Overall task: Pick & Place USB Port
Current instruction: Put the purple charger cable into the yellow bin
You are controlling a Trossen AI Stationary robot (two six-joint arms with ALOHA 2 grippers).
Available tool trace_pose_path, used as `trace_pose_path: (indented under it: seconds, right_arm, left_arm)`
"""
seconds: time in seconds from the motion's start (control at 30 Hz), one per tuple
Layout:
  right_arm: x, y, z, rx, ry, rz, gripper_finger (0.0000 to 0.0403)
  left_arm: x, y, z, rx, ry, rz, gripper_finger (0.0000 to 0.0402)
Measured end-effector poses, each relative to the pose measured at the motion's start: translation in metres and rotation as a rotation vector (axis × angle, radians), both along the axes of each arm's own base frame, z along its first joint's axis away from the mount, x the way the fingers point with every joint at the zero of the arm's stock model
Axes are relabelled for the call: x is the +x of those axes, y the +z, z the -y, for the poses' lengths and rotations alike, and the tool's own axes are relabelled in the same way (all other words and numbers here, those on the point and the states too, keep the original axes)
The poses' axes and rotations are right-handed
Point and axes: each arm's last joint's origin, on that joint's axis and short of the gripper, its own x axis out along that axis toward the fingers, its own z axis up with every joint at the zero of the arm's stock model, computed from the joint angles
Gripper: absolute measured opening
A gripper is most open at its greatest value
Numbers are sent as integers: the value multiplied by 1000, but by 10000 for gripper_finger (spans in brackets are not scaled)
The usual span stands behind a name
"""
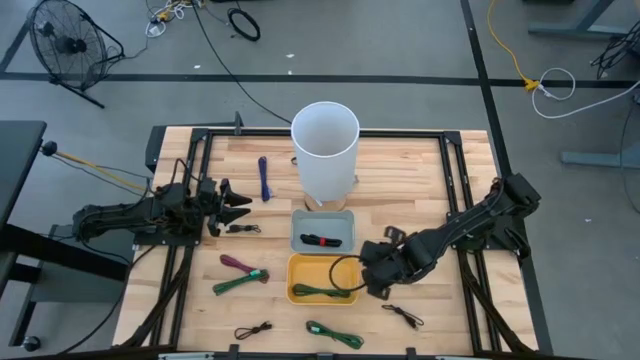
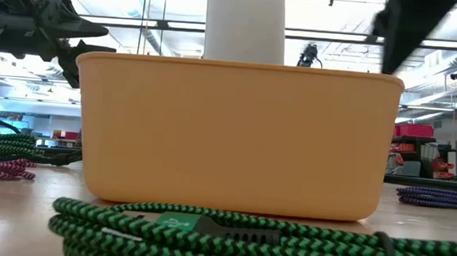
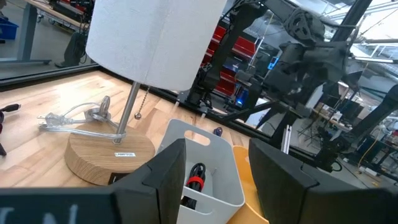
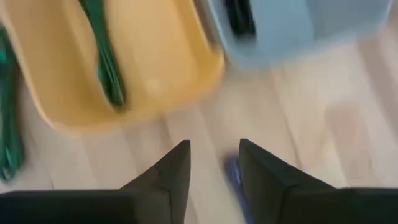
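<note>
Right gripper (image 4: 213, 163) part open, empty, beside yellow bin (image 4: 155, 74).

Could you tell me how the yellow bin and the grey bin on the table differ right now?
The yellow bin is larger and sits nearer the table's front edge; the grey bin is smaller and lies between it and the lamp. The yellow bin holds a green cable; the grey bin holds a black and red item. Both are open-topped and rectangular.

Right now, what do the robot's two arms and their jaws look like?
Both arms are dark, jointed and chunky, with black cabling bundled along them. The left gripper ends in two pointed black fingers; the right gripper is blocky and dark. Seen from the wrists, the fingers are matte black wedges with angular edges.
</note>
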Motion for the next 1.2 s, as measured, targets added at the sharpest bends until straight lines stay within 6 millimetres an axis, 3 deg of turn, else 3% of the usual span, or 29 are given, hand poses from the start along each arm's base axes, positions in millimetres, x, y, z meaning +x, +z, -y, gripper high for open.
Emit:
trace_pose_path:
  seconds: [0.27, 0.63, 1.2]
  right_arm:
    - [-19, -15, -7, -10, -18, -121, 140]
    - [-47, -58, 6, -69, -105, -325, 204]
    - [-57, -91, 15, -58, -135, -324, 254]
  left_arm:
    - [0, -1, 0, -1, 0, -6, 181]
    - [0, -1, 0, -1, 1, -8, 181]
    - [0, -1, 0, -1, 0, -10, 181]
